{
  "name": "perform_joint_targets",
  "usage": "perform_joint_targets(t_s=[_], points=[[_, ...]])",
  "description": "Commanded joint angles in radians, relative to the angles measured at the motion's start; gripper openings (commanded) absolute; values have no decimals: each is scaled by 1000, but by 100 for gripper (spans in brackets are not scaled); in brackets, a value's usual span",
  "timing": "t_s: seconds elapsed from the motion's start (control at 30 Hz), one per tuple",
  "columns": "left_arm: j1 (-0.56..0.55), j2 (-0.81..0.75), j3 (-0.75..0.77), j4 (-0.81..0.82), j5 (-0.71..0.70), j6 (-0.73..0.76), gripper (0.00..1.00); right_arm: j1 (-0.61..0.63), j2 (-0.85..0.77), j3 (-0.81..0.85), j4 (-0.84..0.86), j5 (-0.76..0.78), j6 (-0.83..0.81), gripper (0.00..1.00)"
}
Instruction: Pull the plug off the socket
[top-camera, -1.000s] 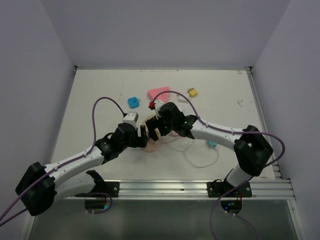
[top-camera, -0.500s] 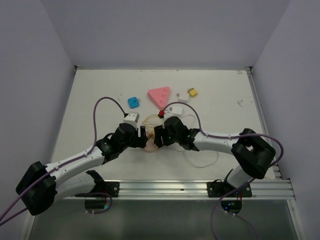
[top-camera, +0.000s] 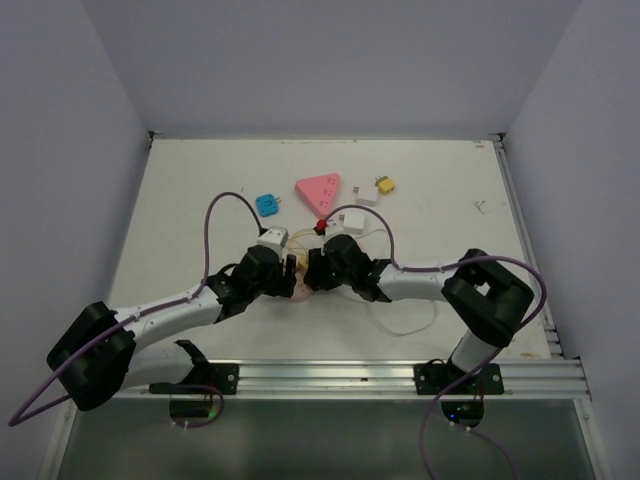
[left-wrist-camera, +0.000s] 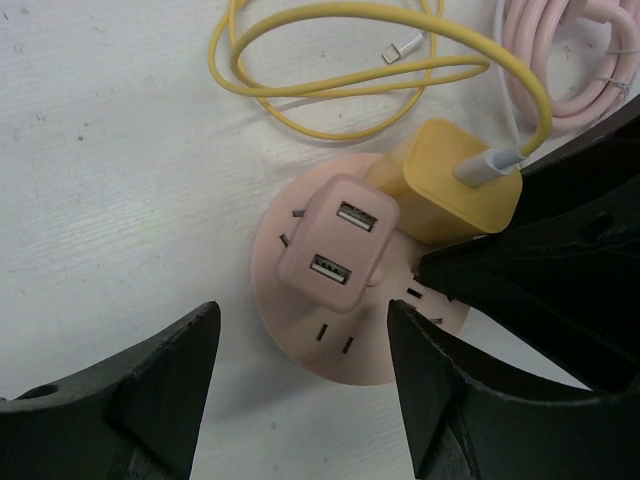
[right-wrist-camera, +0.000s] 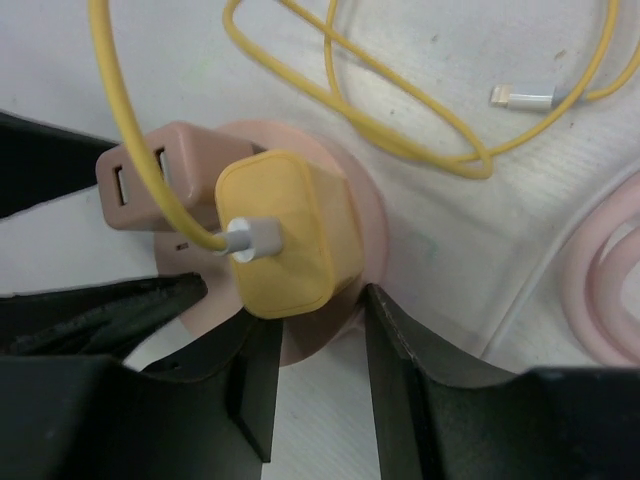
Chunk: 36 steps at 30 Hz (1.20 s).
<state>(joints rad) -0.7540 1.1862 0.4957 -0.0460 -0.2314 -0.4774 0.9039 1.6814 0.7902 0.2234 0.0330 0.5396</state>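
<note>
- The round pink socket (left-wrist-camera: 345, 352) lies flat on the table (top-camera: 180, 200), between the two arms near the middle. A yellow plug (right-wrist-camera: 285, 235) and a pink plug (left-wrist-camera: 335, 245) stand in it, touching side by side.
- The right gripper (right-wrist-camera: 320, 330) has its jaws narrow, one on each side of the yellow plug. Whether the pads already press on it cannot be told.
- The left gripper (left-wrist-camera: 300, 320) has its jaws wide. They straddle the socket's rim and the pink plug and touch neither.
- Step in hand, as judged: take hold of the yellow plug while the socket is held down.
- The right pads should meet the plug's flat sides squarely and low on the body, clear of the cable (right-wrist-camera: 108, 100) that leaves its top.
- The pink plug sits tight against the yellow one. The right jaws need to stay off it, or both plugs may be caught.
- The socket looks light and is not fixed. The left jaws should probably clamp its rim, or press it down, before any pull.
- The pull should likely go straight along the pins, away from the table, with no twist. A tilted pull could jam the pins or drag the socket along.
- The cable loops loosely nearby and could snag a finger on the way up.
</note>
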Motion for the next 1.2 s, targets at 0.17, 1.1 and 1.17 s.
perform_joint_targets(t_s=[0.17, 1.1, 1.17], points=[[-2, 27, 53, 87, -46, 69, 71, 1, 81, 35, -131, 16, 2, 29], [108, 119, 153, -11, 162, 226, 48, -63, 147, 141, -266, -87, -107, 29], [105, 122, 158, -15, 187, 215, 41, -88, 138, 152, -292, -96, -141, 29]])
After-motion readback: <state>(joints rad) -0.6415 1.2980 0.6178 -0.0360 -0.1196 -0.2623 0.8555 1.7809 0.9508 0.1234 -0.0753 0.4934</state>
